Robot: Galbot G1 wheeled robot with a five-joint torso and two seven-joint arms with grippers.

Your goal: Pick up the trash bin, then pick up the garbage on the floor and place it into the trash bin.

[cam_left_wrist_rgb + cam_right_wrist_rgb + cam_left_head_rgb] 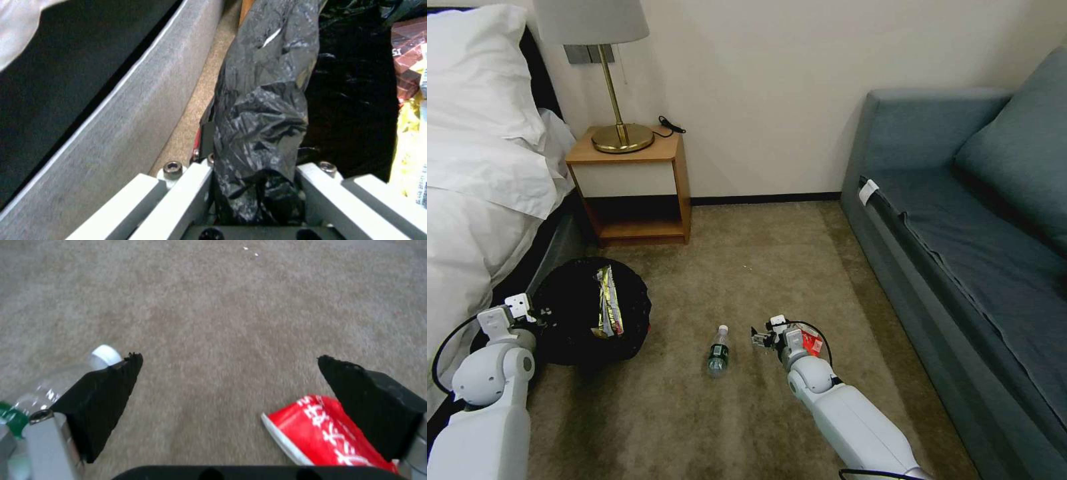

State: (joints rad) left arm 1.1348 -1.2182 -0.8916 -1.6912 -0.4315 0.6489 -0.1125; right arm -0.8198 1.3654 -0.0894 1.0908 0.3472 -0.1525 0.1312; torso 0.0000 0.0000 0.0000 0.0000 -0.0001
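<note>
L gripper (pixel 256 186) is clamped on the bag-covered rim of the trash bin (pixel 570 313), which sits low beside the bed (pixel 474 200), near the nightstand (pixel 630 187). Yellow-green snack wrapper (pixel 608 300) lies inside the bin w/ a brown packet (pixel 407 56). R gripper (pixel 231 370) hangs just above the carpet (pixel 747 267), fingers (pixel 106 396) spread wide, nothing between them. Clear bottle w/ green label (pixel 718 350) lies just beside it toward the bin; red-and-white packet (pixel 329 433) lies at its other finger.
</note>
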